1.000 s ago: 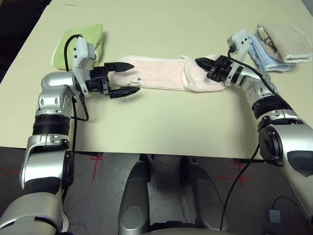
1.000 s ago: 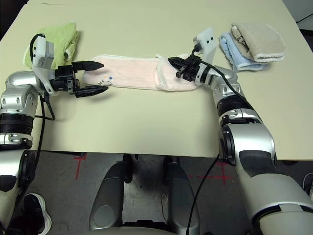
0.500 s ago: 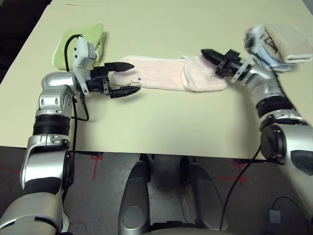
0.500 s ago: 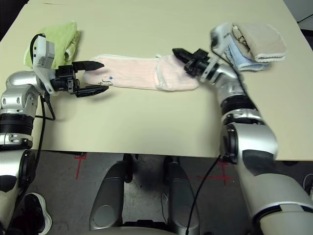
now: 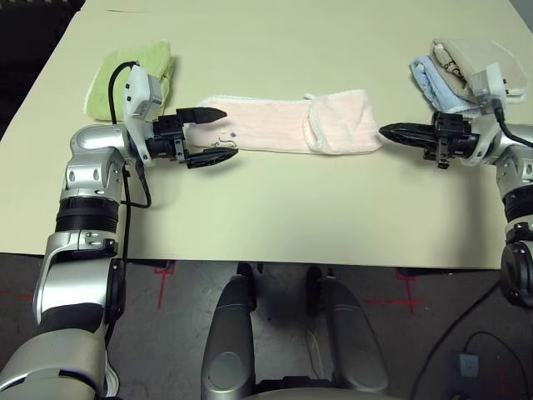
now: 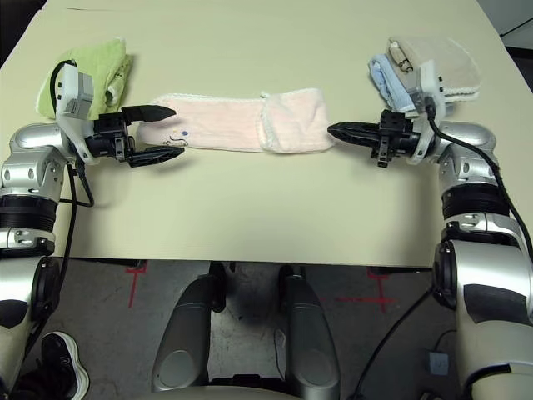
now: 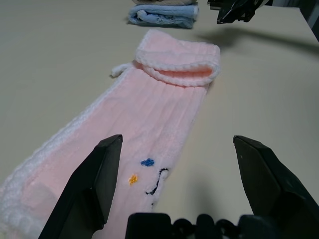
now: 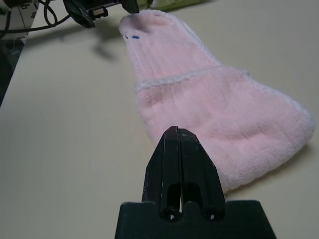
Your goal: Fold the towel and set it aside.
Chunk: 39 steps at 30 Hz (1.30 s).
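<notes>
the ribbed pink terry towel (image 5: 287, 125) lies long, one end folded over; my left gripper (image 5: 210, 135) gapes, right gripper (image 5: 390, 131) pinched empty.

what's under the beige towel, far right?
The beige towel lies on a folded light-blue towel, whose edge sticks out toward the pink towel. The rest of the blue one is covered.

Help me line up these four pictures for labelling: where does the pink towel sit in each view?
Left eye view: pink towel at upper centre, between the grippers.
Right eye view: upper centre, likewise.
Left wrist view: runs away from the open left gripper.
Right wrist view: spreads beyond the shut right gripper.
Shared landmark: the towel's dark embroidered motif, near its left-gripper end.
</notes>
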Available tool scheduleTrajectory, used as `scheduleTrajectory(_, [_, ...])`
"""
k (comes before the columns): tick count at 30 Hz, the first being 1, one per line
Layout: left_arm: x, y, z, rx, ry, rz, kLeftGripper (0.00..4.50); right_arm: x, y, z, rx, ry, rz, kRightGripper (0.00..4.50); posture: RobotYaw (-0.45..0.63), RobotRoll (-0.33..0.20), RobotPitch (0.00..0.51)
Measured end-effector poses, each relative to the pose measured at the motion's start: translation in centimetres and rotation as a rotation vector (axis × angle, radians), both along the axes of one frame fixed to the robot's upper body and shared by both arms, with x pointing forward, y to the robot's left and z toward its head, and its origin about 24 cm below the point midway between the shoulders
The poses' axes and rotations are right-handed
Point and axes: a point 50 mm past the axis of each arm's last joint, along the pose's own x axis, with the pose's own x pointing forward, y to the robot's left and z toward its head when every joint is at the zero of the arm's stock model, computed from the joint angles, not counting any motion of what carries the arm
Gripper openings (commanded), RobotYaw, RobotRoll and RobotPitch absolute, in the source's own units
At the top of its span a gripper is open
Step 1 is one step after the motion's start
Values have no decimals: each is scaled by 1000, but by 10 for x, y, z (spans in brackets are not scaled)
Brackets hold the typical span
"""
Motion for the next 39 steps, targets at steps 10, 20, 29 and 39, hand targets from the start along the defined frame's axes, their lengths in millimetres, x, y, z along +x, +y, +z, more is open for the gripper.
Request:
scheduleTrajectory(10, [0,2,-5,-7,13,23,4500,-6,0,-6,-57,-91,28,24,28,0,318])
scheduleTrajectory(20, [0,3,-6,-21,15,42,4500,-7,6,-27,-26,-129,32,24,36,0,314])
scheduleTrajectory(29, [-4,7,-1,-31,15,47,4500,-9,0,-25,-4,-115,28,24,28,0,308])
scheduleTrajectory(39, [-20,58,25,-69,165,218,4500,-13,0,-26,-20,-118,38,3308,40,0,305])
